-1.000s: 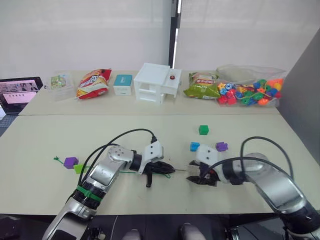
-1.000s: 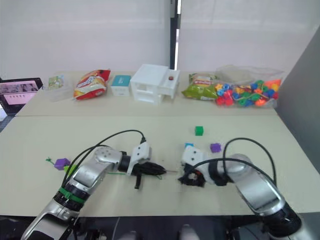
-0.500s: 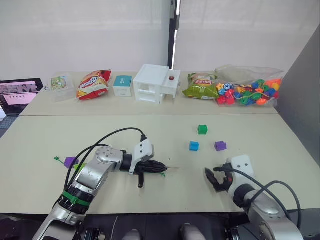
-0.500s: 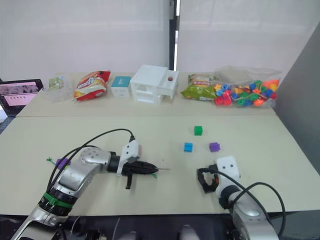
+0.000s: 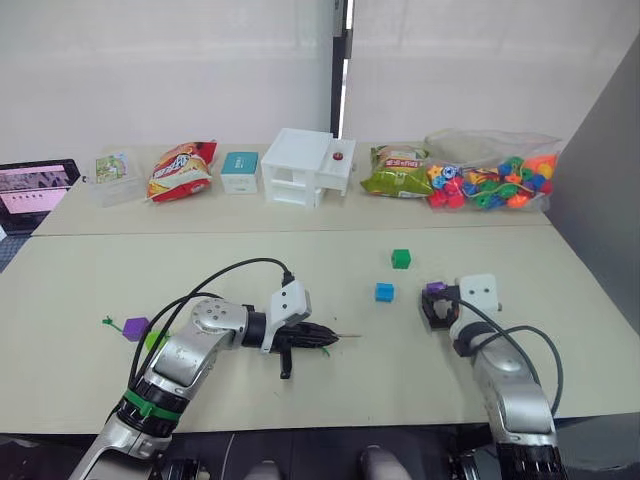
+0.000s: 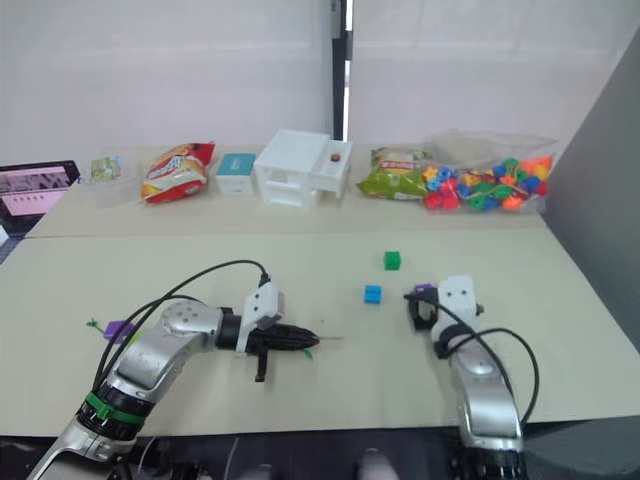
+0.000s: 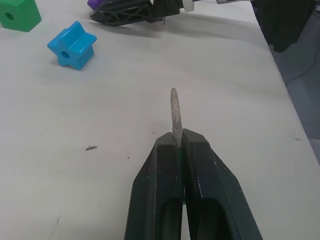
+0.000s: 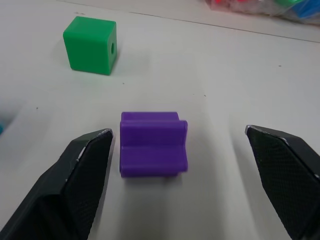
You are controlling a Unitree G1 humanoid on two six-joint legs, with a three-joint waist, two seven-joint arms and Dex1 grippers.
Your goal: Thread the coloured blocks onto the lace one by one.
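My left gripper (image 5: 322, 337) is shut on the lace's stiff grey tip (image 7: 174, 112), which pokes out toward the right just above the table. The thin green lace (image 5: 112, 322) ends at the far left by a purple block (image 5: 135, 328) and a lime-green wedge (image 5: 156, 340), partly behind my arm. My right gripper (image 8: 178, 132) is open, low over the table, with its fingers on either side of the other purple block (image 8: 152, 143) and apart from it. The blue block (image 5: 385, 291) lies left of it and the dark green block (image 5: 401, 258) farther back.
On the back table stand a red snack bag (image 5: 183, 167), a teal box (image 5: 238, 170), a small white drawer unit (image 5: 300, 180), a green snack bag (image 5: 395, 182) and a clear bag of beads (image 5: 490, 185). A laptop (image 5: 35, 185) sits far left. A grey panel (image 5: 600, 180) bounds the right.
My right gripper left the lace tip, swung out to the front right, then moved back over the table to straddle the purple block. The left gripper has kept its hold on the tip.
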